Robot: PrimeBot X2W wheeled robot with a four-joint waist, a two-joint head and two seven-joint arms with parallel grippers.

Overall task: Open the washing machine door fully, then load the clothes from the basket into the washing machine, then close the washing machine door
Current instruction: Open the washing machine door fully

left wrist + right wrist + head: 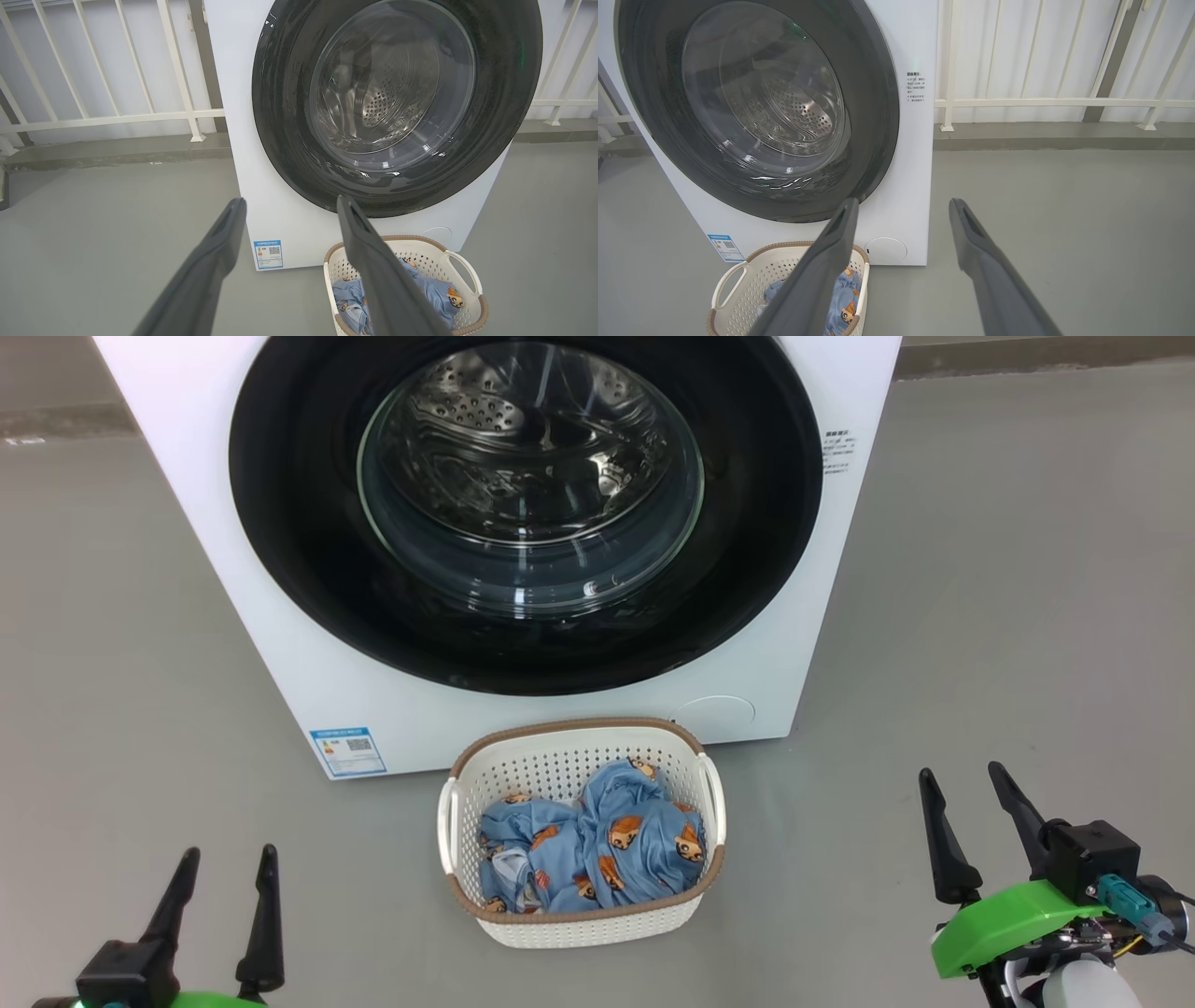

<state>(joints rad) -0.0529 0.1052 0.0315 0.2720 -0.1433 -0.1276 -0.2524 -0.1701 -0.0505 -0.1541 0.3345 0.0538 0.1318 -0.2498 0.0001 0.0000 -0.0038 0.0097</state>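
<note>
The white washing machine (280, 644) stands ahead, its round black-rimmed door (299, 551) shut flat against the front, the steel drum visible through the glass. On the floor in front sits the cream basket (579, 929) holding the light blue bear-print clothes (597, 849). My left gripper (229, 859) is open at the lower left, well left of the basket. My right gripper (962, 779) is open at the lower right, far from the basket. The door (509, 93) (873, 107) and the basket (467, 270) (738, 280) show in both wrist views past open fingers (224, 233) (840, 233).
Grey floor surrounds the machine on both sides. White railings (117, 116) (1064, 102) run along the back wall behind a low kerb. A blue energy sticker (347, 751) and a round cap (714, 714) mark the machine's lower front.
</note>
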